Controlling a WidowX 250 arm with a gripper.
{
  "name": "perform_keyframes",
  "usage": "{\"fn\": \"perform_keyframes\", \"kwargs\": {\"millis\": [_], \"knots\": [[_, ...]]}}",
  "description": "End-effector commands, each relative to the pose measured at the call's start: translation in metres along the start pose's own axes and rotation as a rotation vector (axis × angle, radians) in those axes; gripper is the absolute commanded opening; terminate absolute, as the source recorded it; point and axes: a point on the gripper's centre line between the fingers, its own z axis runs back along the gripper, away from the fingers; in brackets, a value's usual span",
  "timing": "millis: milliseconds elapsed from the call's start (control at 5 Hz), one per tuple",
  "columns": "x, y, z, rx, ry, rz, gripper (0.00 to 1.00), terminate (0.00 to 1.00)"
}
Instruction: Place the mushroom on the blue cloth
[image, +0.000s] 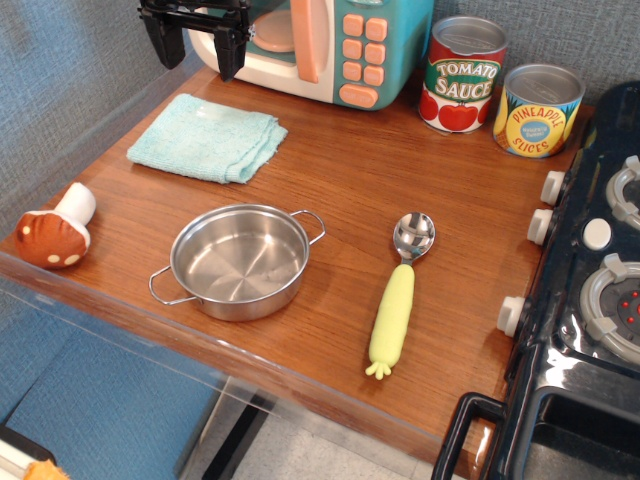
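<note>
1. One gripper (196, 40) hung at upper left of frame, fingers apart, holding nothing.
2. We saw the mushroom (55, 231) on its side at far left edge of the wooden counter (400, 170), well below the gripper & a bit left.
3. Its long axis ran diagonally: white stem to upper right, cap to lower left.
4. The blue cloth (207, 137) lay between them, just under the gripper, so we judged the reach must pass over the cloth first.

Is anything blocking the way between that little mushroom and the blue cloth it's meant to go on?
Nothing visible does. The mushroom lies at the table's left edge, and only bare wood separates it from the blue cloth. The steel pot sits off to the right of that path.
</note>
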Motion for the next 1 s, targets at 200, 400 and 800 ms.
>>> {"fn": "perform_keyframes", "kwargs": {"millis": [200, 400, 800], "knots": [[-0.019, 0.002, 0.004, -0.024, -0.004, 0.01, 1.0, 0.0], [-0.054, 0.017, 0.008, -0.036, 0.0, 0.032, 1.0, 0.0], [-0.138, 0.051, 0.005, 0.034, 0.042, -0.001, 1.0, 0.0]]}}
